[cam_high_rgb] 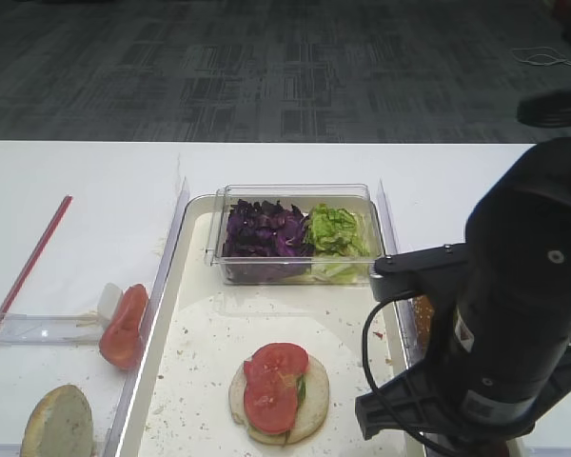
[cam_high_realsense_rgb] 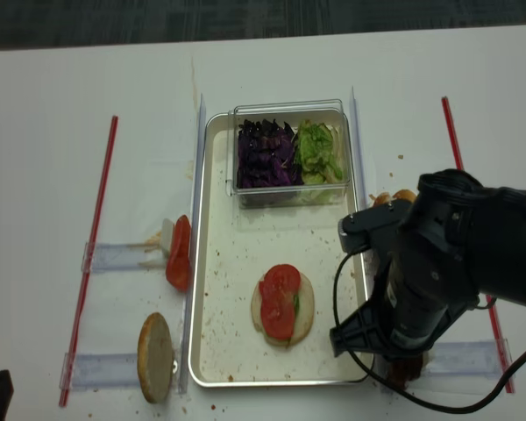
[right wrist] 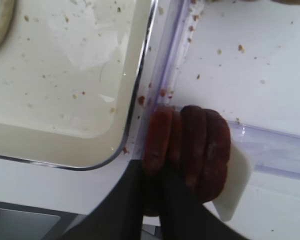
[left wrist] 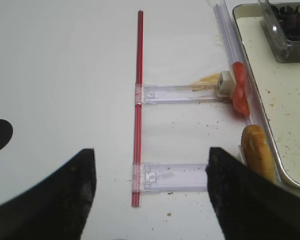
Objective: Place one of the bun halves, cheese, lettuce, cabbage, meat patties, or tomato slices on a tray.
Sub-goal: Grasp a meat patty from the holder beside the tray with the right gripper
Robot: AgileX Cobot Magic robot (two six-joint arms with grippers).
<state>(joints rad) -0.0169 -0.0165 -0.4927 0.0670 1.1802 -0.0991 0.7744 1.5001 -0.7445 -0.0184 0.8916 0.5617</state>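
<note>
Red strips (cam_high_realsense_rgb: 92,254) – two, one near each side edge of the tabletop (cam_high_realsense_rgb: 44,149); clear plastic rails running off them toward the tray

Left gripper (left wrist: 150,195) – fingers spread wide, hovering over the left part of the tabletop, holding nothing

Bun halves – more than two: one (cam_high_realsense_rgb: 156,357) on edge against the rail at the tray's left rim, near its front corner; one (cam_high_realsense_rgb: 284,306) lying flat in the front half of the tray (cam_high_realsense_rgb: 212,263); others outside the tray's right rim, partly hidden by the right arm

Tomato slices – a small red stack (cam_high_realsense_rgb: 179,253) on edge at the tray's left rim, count unclear; two more (cam_high_rgb: 272,386) overlapping on the flat bun half, a green scrap under them

Clear box (cam_high_rgb: 295,233) – one, at the tray's back edge; cabbage (cam_high_rgb: 264,229) in its left part, lettuce (cam_high_rgb: 337,229) in its right

Meat patties (right wrist: 190,147) – about four, on edge, side by side, outside the tray's front right corner

Right gripper (right wrist: 152,192) – dark fingers pressed together, pinching the patties at the left of the row

Writing – none readable; a white sticker on the right arm is too small to read
</note>
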